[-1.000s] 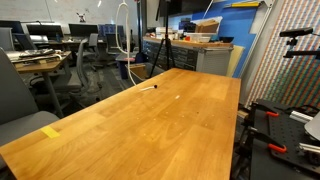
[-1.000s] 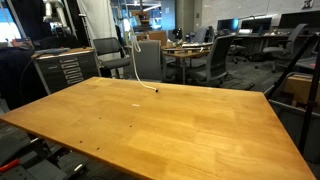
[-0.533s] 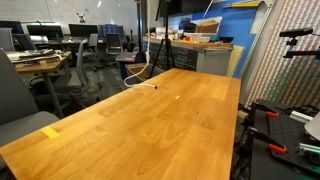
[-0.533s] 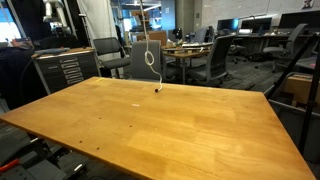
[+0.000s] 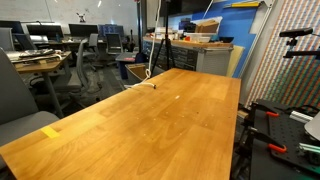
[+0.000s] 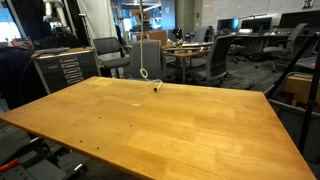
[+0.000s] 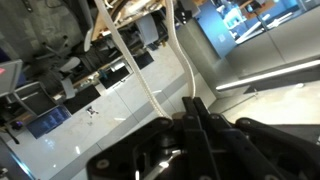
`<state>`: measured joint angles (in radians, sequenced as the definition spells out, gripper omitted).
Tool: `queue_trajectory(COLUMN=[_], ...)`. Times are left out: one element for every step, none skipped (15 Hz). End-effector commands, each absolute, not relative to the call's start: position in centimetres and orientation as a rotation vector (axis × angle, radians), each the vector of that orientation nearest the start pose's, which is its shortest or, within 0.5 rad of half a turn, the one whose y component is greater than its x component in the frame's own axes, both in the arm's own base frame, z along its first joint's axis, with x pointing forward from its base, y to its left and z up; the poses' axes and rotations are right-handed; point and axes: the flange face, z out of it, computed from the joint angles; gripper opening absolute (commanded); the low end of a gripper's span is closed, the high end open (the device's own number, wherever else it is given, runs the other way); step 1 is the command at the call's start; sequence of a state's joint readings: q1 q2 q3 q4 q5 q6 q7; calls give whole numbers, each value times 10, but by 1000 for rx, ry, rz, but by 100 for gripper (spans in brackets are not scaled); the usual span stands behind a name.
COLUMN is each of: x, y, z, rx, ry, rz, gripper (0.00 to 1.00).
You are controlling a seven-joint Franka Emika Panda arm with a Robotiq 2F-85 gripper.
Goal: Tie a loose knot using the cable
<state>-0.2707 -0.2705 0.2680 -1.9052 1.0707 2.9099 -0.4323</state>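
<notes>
Hanging down over the far edge of the wooden table (image 5: pixel 150 130), the white cable (image 5: pixel 149 74) curls into a small loop, its dark plug end (image 6: pixel 157 88) down at the tabletop. In the wrist view the gripper (image 7: pixel 190 106) has its jaws closed on the cable, with two strands leading away.

I see wooden table (image 5: pixel 170 120); yellow tape (image 5: pixel 50 131) at its edge, gray office chair (image 6: pixel 152 52) behind it.
</notes>
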Motion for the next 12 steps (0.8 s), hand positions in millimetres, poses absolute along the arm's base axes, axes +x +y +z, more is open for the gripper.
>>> queue_trajectory(x=[529,535,539,544,548,553,557,562,566,571,575,580], y=[-56,-64,-71,-76,-78,-80,-80,-78,-75,-70,-65,-57], z=[692,679,668,658,649,641,631,622,612,599,589,574], rx=[-2290,-2359,-2428,-2498,-2569,-2641,-2712,-2781,-2850,-2921,-2991,-3061], ry=[512,535,556,577,593,609,626,643,661,677,691,695], rz=[-1463,-1411,-1351,-1284,-1219,-1151,-1087,-1024,-965,-910,-855,-793], gripper=[1,1,1,1,1,1,1,1,1,1,1,1])
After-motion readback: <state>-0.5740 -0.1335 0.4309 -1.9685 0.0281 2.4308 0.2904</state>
